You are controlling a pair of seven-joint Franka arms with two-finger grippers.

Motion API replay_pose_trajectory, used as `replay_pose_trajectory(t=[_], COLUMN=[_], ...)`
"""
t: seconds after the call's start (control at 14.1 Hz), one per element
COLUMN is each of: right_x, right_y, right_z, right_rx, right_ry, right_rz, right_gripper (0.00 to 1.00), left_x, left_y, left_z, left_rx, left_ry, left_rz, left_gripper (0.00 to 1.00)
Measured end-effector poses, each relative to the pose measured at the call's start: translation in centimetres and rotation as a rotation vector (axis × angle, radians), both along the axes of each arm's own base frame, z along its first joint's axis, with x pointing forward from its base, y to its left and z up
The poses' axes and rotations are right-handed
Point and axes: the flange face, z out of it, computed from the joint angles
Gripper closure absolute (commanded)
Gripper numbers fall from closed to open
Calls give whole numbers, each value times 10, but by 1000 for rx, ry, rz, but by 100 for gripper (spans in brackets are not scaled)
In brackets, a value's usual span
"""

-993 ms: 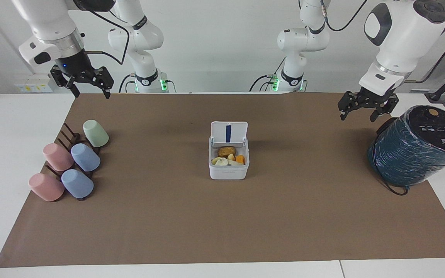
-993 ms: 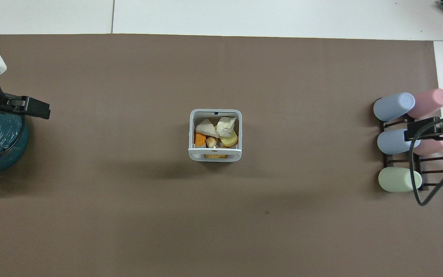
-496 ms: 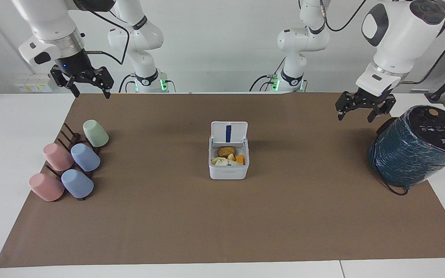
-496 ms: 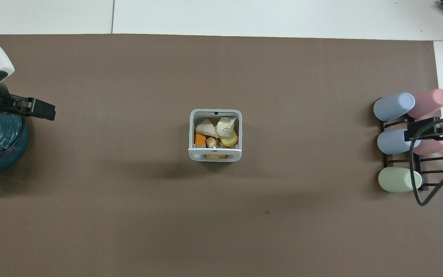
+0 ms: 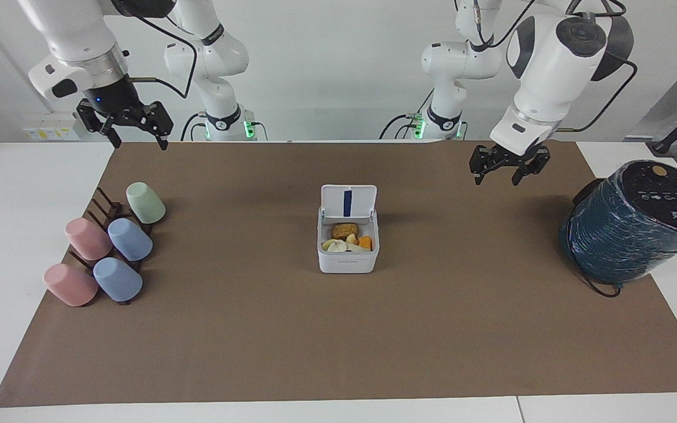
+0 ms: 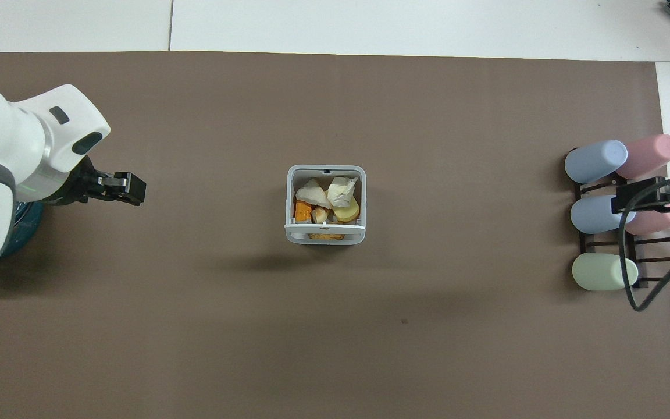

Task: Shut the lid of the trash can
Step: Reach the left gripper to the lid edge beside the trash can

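The small white trash can (image 5: 347,263) stands in the middle of the brown mat, with food scraps inside. Its lid (image 5: 348,202) stands upright on the edge nearer to the robots, its blue stripe showing. In the overhead view the trash can (image 6: 289,195) is open and the lid (image 6: 325,234) is seen edge-on. My left gripper (image 5: 496,178) is open and empty, in the air over the mat between the teal cylinder and the trash can; it also shows in the overhead view (image 6: 131,190). My right gripper (image 5: 141,143) is open and empty and waits above the cup rack (image 6: 623,201).
A large dark teal wrapped cylinder (image 5: 632,223) lies at the left arm's end of the table. A dark rack with several pastel cups (image 5: 109,244) sits at the right arm's end. The brown mat (image 5: 338,341) covers the table's middle.
My left gripper has moved away from the teal cylinder toward the trash can. The right arm, trash can and lid have not moved.
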Motion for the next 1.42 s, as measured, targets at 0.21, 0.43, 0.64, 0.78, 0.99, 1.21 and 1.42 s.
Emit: replay_pose_trajectory(t=[0.21, 0.43, 0.64, 0.78, 0.99, 1.21, 1.42], right_x=[0, 0, 0, 0, 0, 0, 0], right_y=[0, 0, 0, 0, 0, 0, 0], right_z=[0, 0, 0, 0, 0, 0, 0], right_rx=[0, 0, 0, 0, 0, 0, 0], right_ry=[0, 0, 0, 0, 0, 0, 0], right_rz=[0, 0, 0, 0, 0, 0, 0], right_gripper=[0, 0, 0, 0, 0, 0, 0], left_x=[-23, -47, -66, -76, -92, -106, -118], left_y=[-27, -56, -94, -120, -156, -180, -197], left_z=[-10, -20, -20, -20, -28, -32, -39], left_rx=[15, 33, 29, 1, -68, -122, -153], left_ry=[18, 31, 4, -20, -64, -78, -86], left_rz=[71, 141, 199, 246, 338, 390, 396], left_gripper=[94, 100, 100, 100, 100, 100, 100])
